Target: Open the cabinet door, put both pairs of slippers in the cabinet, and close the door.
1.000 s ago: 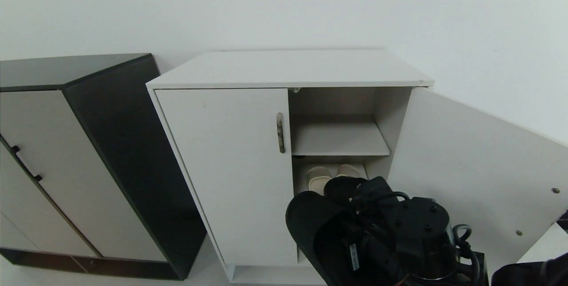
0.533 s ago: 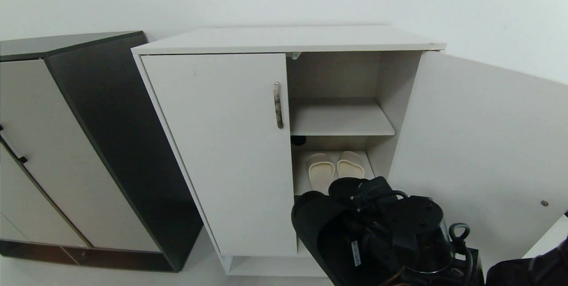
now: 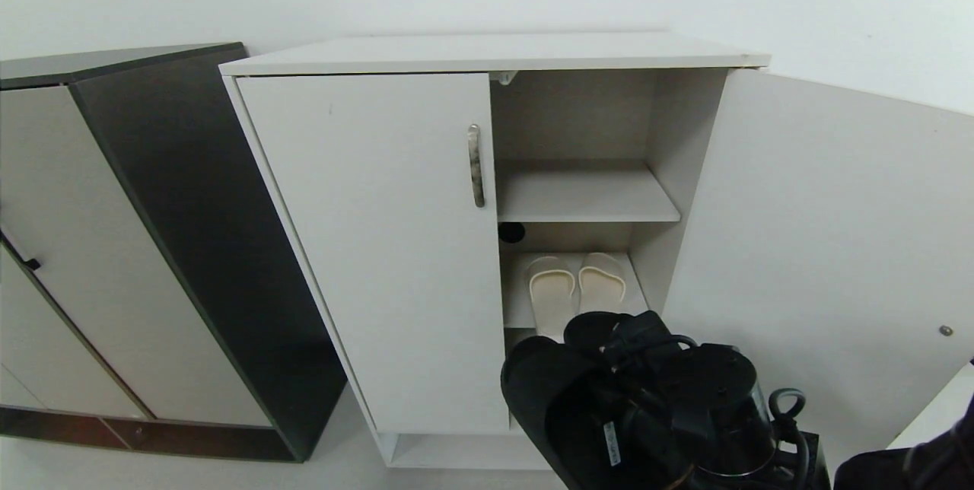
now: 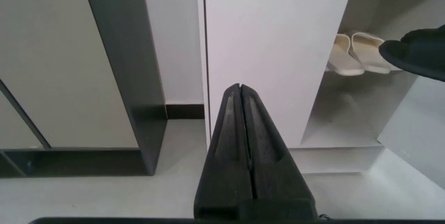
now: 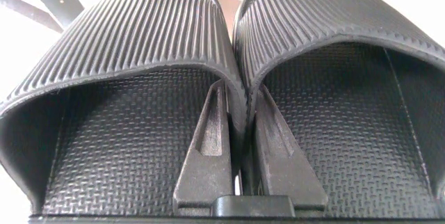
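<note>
A: What stands at the far left?
B: A dark cabinet (image 3: 190,246). The left gripper (image 4: 240,147) has its fingers pressed together, holding nothing.
A: And the white cabinet (image 3: 494,52)?
B: Its left door (image 3: 365,246) is closed. The cream slippers (image 3: 576,284) lie on the lower shelf (image 3: 516,300). The right gripper (image 5: 238,113) clamps the black slippers (image 3: 548,391) just before the opening. The right door (image 3: 822,246) stands wide open.

The black slippers (image 5: 160,36) look ribbed and rubbery; the white cabinet (image 3: 380,246) matt, handle (image 3: 475,165) metal.
</note>
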Controlling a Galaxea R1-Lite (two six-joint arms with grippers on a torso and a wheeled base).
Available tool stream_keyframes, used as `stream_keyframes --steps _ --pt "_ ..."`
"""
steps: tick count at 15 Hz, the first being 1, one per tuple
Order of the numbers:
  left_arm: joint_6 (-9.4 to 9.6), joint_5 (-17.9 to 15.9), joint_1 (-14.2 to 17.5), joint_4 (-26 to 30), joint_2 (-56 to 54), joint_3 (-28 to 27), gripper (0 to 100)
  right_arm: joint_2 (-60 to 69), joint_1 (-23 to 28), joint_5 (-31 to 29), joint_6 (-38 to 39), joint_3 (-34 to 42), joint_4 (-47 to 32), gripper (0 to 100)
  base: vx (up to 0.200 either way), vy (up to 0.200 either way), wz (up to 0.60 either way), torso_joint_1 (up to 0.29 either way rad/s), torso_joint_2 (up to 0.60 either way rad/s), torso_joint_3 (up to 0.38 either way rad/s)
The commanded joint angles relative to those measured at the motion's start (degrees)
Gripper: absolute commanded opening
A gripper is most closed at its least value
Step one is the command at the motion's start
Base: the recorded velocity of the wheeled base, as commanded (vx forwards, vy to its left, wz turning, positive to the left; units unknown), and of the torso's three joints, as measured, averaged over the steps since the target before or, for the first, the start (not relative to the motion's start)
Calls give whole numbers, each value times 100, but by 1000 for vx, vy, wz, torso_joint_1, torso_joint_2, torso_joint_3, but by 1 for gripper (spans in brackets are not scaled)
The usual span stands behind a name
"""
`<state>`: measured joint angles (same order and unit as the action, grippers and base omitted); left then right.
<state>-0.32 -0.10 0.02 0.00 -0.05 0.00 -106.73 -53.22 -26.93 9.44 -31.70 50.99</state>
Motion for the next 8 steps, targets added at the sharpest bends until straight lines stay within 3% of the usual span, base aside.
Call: stream_keyframes --steps 1,6,8 --pt "-3 1 -2 0 5 0 0 -15 5 12 6 5 7 0 0 0 0 0 0 0" --pt "-21 10 6 0 5 0 0 -190 14 -146 -188 -241 420 0 0 0 0 0 0 0" --pt "-12 1 6 0 5 0 0 -217 23 -656 -73 -856 -239 0 0 0 0 0 0 0"
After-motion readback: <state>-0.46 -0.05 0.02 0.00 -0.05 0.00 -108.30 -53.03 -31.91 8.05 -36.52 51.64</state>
